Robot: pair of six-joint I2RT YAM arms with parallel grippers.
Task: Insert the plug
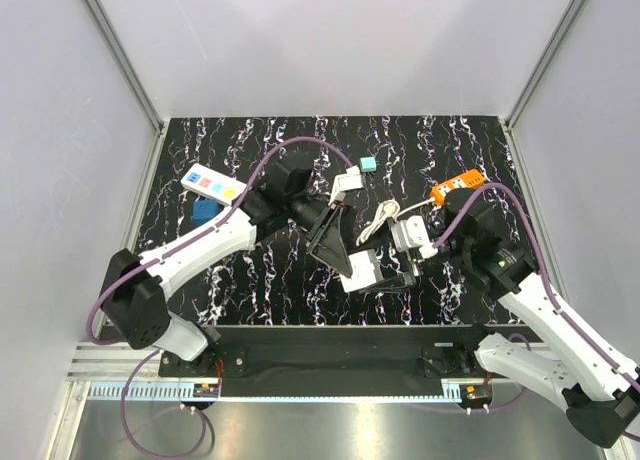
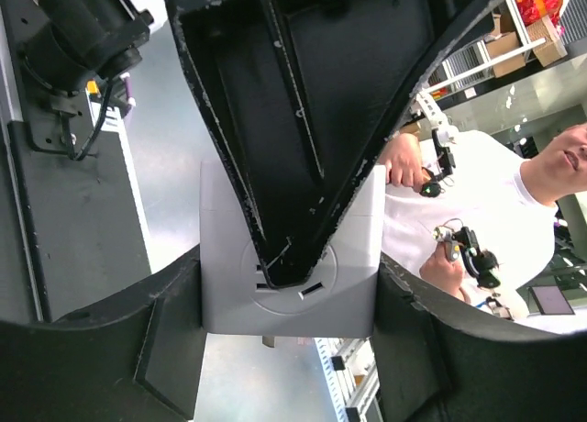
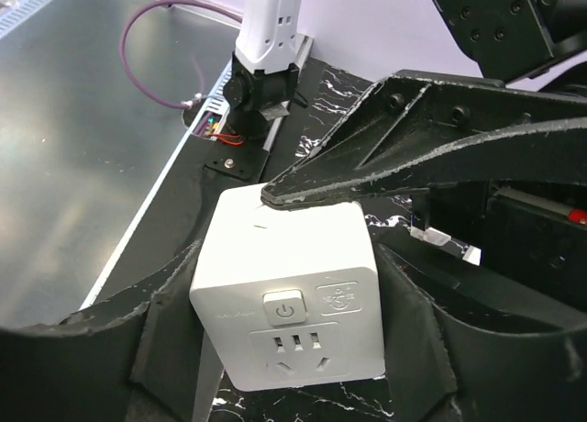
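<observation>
The plug (image 1: 358, 267), a white cube with a power button and socket holes on one face, hangs above the near middle of the table between both grippers. In the left wrist view the plug (image 2: 348, 294) sits squeezed between my left gripper's (image 2: 286, 303) two black fingers, with a finger (image 2: 303, 119) of the right gripper across its face. In the right wrist view the plug (image 3: 284, 248) is flanked on both sides by my right gripper (image 3: 286, 298), whose pads rest against it. A left finger (image 3: 413, 156) lies on its top edge. My left gripper (image 1: 345, 263) and right gripper (image 1: 385, 277) meet at the cube.
An orange power strip (image 1: 455, 187) lies at the right rear. A small teal cube (image 1: 367, 165) is at the back centre, and a white strip with coloured buttons (image 1: 213, 186) and a blue block (image 1: 205, 212) are at the left. White cabled parts (image 1: 385, 217) lie mid-table.
</observation>
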